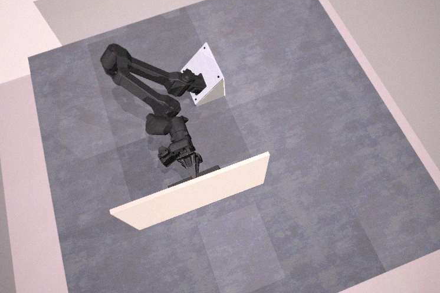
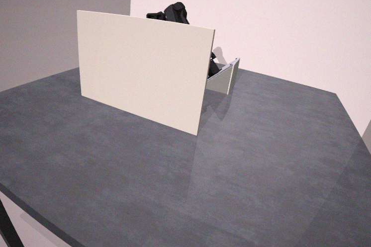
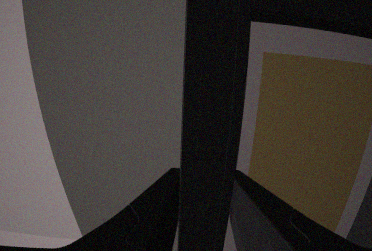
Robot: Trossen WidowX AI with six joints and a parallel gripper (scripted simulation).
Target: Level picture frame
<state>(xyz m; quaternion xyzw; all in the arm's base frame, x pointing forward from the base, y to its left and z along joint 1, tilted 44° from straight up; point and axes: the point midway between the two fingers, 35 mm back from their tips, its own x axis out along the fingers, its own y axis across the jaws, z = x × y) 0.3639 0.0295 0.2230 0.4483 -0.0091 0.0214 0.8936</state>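
Picture frame [image 1: 214, 168] [image 3: 209, 96], black, at arm-side face of upright cream panel [image 1: 199, 193] [image 2: 140, 67]; pale mat [image 3: 256, 41] and ochre picture [image 3: 310, 121] within its border. Screw hidden; level or crooked, cannot tell. Gripper [image 1: 194, 175] [image 3: 203, 179] closed on frame's side bar, one finger either side in wrist view. Black arm [image 1: 142, 96] [image 2: 176, 12] bent, reaching from white sloped plate [image 1: 211, 63] [image 2: 223, 69] behind panel. Panel stands on dark grey mottled tabletop [image 1: 305, 133] [image 2: 179, 172]. Exterior view: panel hides frame and gripper.
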